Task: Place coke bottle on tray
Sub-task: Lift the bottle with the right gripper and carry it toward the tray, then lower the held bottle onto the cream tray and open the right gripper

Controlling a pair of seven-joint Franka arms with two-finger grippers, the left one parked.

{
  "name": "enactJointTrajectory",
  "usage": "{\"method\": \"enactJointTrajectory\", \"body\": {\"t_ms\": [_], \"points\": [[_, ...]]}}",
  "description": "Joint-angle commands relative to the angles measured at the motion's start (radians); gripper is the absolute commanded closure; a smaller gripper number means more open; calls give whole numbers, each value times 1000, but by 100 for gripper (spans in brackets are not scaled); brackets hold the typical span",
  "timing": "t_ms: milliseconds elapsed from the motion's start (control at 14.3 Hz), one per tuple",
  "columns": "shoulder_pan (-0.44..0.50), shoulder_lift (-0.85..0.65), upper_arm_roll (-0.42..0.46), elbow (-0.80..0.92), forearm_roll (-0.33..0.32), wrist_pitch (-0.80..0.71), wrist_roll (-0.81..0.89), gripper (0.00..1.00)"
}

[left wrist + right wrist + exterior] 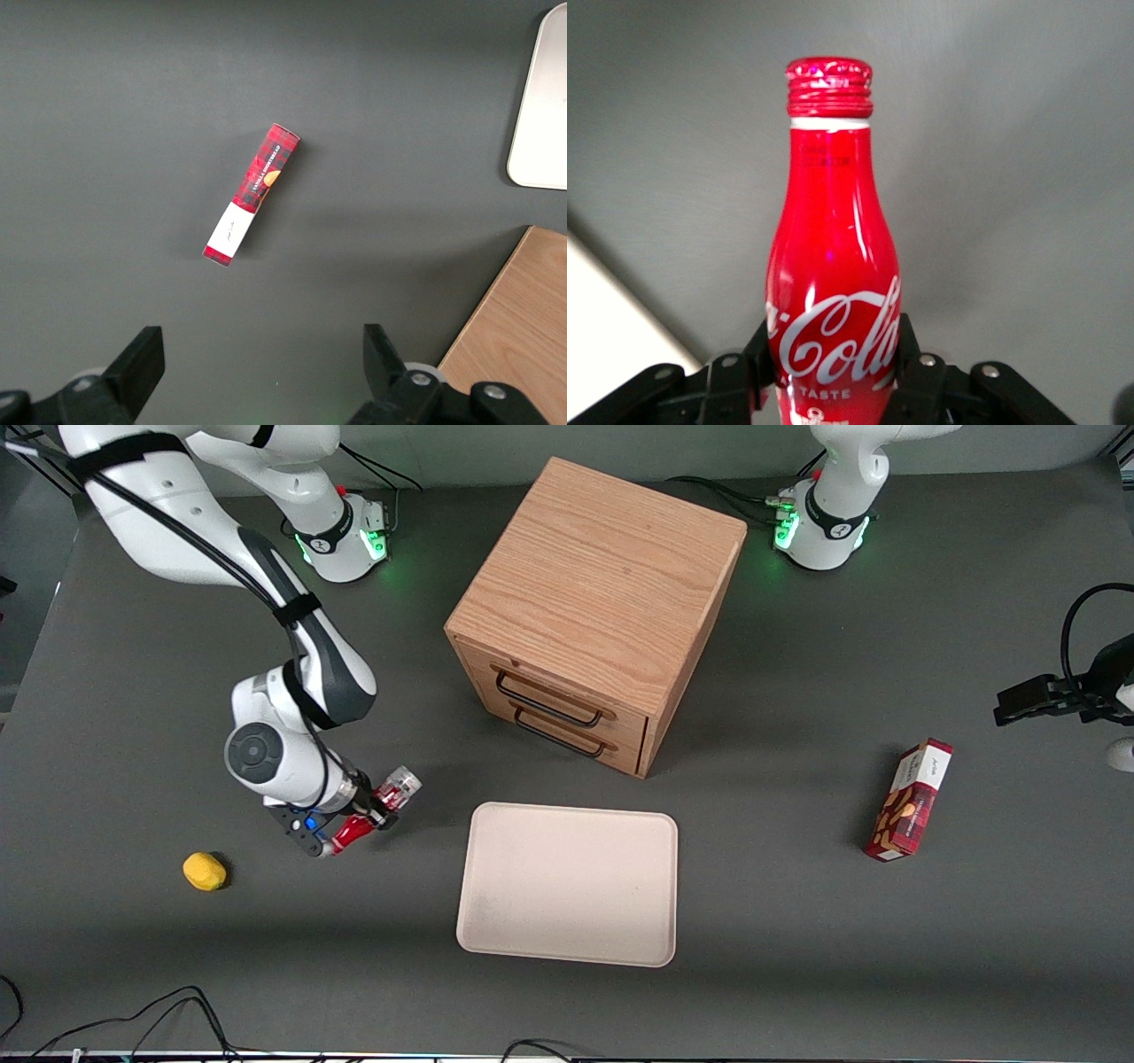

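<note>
My right gripper [376,812] is shut on the coke bottle [381,806], a slim red bottle with white script. The bottle lies tilted in the jaws, its silver base [404,781] farther from the front camera and its red neck nearer. It hangs just above the table, beside the cream-beige tray [567,881], toward the working arm's end. In the right wrist view the bottle [833,266] fills the middle, the black fingers [911,354] press its sides, my gripper [833,359] grips the lower body, and a pale edge of the tray [602,328] shows.
A wooden two-drawer cabinet [594,611] stands farther from the front camera than the tray. A yellow lemon-like object [205,871] lies beside the gripper. A red snack box [912,802] lies toward the parked arm's end, also in the left wrist view [252,195].
</note>
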Motion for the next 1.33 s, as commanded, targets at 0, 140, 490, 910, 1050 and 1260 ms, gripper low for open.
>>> {"method": "enactJointTrajectory", "body": {"t_ms": [0,140,490,910,1050,1260], "points": [[3,8,12,226,-17,-216,-102,100],[11,31,13,367,-7,-322,-199,100],[156,226,13,743,-13,-416,-328,100],[227,454,7,854,-13,-235,-561,100],[253,520,4,854,-14,-185,-557,100],[258,591,3,851,-14,-116,-544,100]]}}
